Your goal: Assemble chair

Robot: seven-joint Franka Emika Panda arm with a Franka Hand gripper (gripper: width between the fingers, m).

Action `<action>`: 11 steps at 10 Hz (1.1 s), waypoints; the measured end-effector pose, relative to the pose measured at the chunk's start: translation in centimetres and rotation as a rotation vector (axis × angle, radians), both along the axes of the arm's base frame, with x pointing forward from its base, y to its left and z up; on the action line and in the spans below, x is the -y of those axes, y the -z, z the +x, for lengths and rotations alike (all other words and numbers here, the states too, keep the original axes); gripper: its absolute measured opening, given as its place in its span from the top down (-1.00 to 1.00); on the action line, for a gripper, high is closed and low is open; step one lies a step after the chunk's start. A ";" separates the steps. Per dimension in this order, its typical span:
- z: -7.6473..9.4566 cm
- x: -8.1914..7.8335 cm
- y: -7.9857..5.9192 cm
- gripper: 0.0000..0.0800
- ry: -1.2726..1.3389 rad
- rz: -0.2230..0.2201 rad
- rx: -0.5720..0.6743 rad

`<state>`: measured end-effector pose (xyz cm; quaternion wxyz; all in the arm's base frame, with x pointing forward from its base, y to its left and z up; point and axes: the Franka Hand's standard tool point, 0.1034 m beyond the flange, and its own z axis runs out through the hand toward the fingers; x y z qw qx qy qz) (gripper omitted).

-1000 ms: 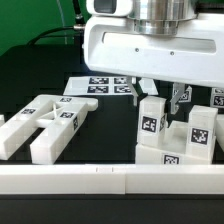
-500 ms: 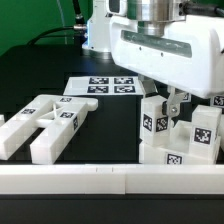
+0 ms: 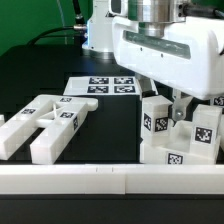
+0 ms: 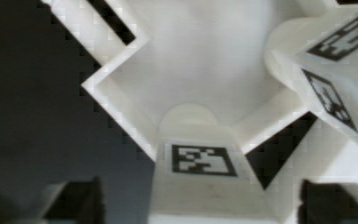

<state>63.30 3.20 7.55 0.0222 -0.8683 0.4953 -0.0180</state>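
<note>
A blocky white chair assembly (image 3: 182,140) with tag stickers stands at the exterior view's right, with an upright post (image 3: 152,118) on its near side. My gripper (image 3: 176,108) hangs right over it, its fingers lowered among the upright blocks. In the wrist view my gripper (image 4: 202,200) straddles a white tagged piece (image 4: 202,150), with a dark finger (image 4: 69,200) standing off each side. The jaws are open and I see a gap on both sides. A slotted white panel (image 3: 50,122) lies loose at the exterior view's left.
The marker board (image 3: 100,86) lies flat behind the parts. A long white rail (image 3: 100,180) runs along the front edge. Another tagged block (image 4: 336,60) sits close beside the straddled piece in the wrist view.
My gripper has moved toward the exterior view's right over the chair assembly. The upright block at my gripper has turned; the other parts have not moved.
</note>
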 end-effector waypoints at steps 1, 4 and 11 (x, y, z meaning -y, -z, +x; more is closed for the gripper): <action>0.0 0.0 0.0 -0.54 -0.082 -0.004 0.002; 0.0 0.1 0.1 -0.61 -0.296 -0.016 0.006; 0.2 0.5 0.1 -0.62 -0.945 -0.083 0.011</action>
